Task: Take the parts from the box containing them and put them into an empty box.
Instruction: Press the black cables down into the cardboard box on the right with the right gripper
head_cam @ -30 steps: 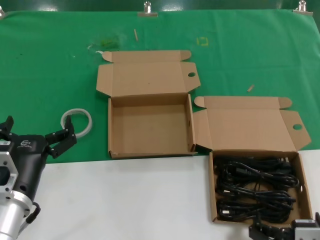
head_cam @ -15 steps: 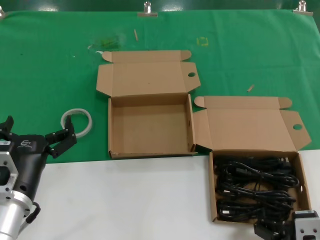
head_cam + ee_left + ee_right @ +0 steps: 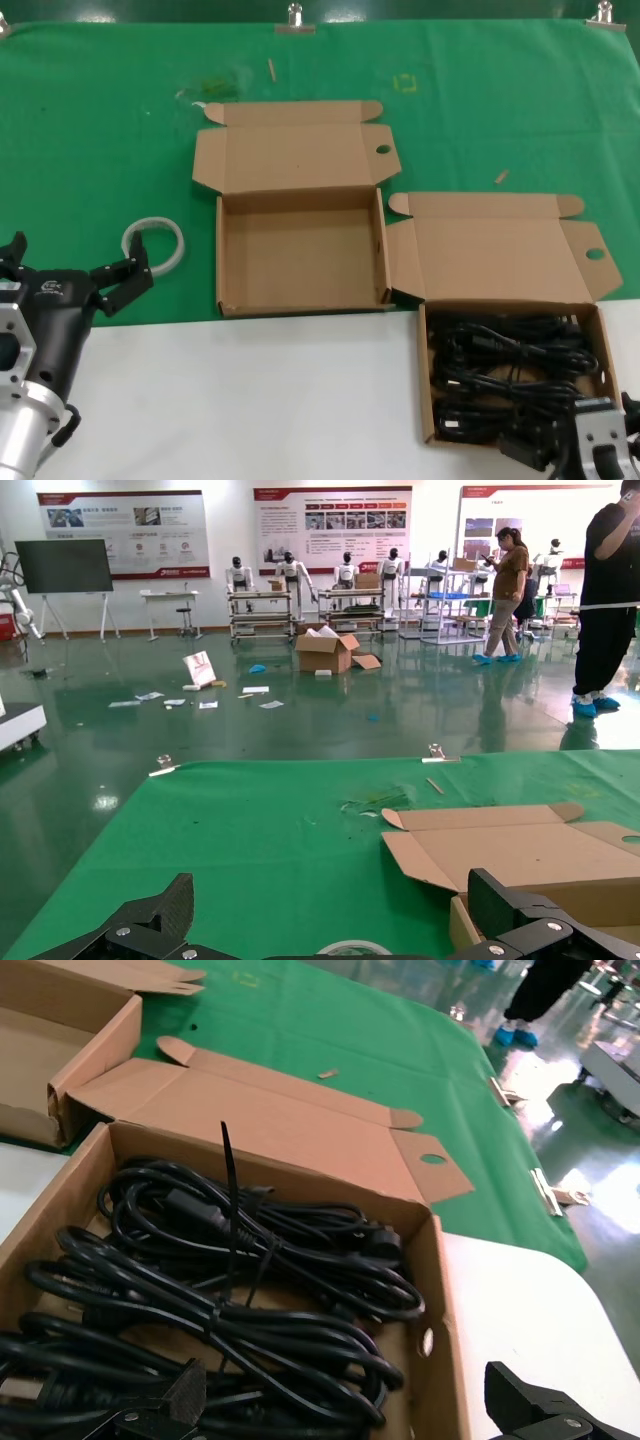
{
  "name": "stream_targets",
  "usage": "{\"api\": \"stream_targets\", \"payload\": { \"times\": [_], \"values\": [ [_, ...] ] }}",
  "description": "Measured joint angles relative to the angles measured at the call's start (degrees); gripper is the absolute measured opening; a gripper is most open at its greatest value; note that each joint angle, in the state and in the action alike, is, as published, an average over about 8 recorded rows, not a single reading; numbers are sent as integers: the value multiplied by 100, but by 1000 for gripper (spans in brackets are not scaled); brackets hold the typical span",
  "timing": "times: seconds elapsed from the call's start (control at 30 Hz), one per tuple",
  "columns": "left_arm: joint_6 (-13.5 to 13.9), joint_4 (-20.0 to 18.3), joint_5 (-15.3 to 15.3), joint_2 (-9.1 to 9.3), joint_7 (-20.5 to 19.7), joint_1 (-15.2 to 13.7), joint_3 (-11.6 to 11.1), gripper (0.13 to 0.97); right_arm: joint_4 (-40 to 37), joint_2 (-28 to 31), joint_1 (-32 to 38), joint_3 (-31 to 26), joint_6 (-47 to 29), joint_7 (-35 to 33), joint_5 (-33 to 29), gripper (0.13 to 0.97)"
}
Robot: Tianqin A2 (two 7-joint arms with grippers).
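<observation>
The right pincer (image 3: 350, 1405), spread wide, hangs over the near edge of the full box (image 3: 426, 400); the tangled cords (image 3: 510, 375) could snag and drag several bundles out together.

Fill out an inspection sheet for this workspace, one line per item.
Surface: green cloth at the back, white tabletop in front.
Job's things: power cords fill the winged-lid box on the robot's right; the other winged-lid box beside it is open and empty.
Clutter: translucent tape ring and small scraps on the cloth.
Grippers: left end effector open near the tape ring; right end effector open, low over the cords' near edge.
Cables: only the bundled cords, one tie sticking up.
Surroundings: hall with shelving, display boards and people standing.
</observation>
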Motion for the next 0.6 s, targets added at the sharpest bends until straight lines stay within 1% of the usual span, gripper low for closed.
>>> {"api": "stream_targets", "payload": {
  "times": [0.3, 0.6],
  "values": [
    [0, 0, 0, 0, 0, 0, 0, 965, -386, 0, 421, 111, -217, -693, 619, 966],
    [0, 0, -1, 0, 0, 0, 0, 965, -549, 0, 607, 109, -282, -1005, 898, 966]
  ]
}}
